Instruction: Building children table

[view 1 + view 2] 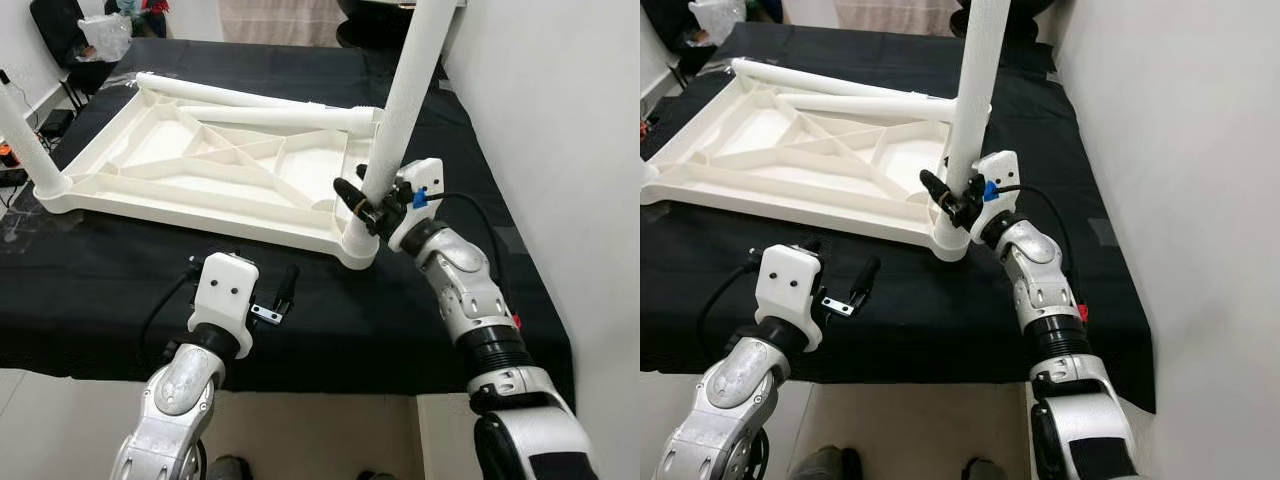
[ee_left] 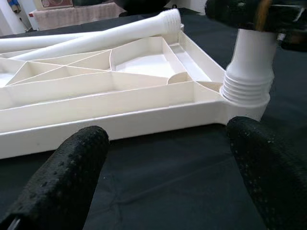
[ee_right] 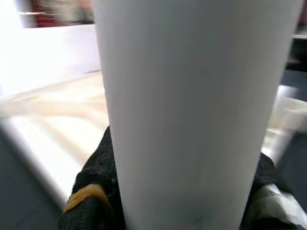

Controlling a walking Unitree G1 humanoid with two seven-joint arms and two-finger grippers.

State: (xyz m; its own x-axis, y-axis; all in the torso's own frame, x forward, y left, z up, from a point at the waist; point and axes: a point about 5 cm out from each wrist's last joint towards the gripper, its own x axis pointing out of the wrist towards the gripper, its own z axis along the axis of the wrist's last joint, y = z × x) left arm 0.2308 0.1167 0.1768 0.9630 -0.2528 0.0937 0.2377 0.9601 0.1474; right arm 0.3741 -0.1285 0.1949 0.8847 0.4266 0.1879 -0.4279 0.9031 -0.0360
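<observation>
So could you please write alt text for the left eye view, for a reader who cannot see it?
The right gripper clamps an upright white table leg standing in the corner socket of an upturned white tabletop on black cloth. The left gripper hovers open nearby.

Two silver segmented arms, rounded glossy joint shells, black ribbed collars between segments. White boxy wrist housing on each; two dark round holes on left one. Left gripper: long black fingers with pebbled texture, small metal bracket at base. Right gripper: blue clip on housing, black cable looping behind, small red mark on forearm
</observation>
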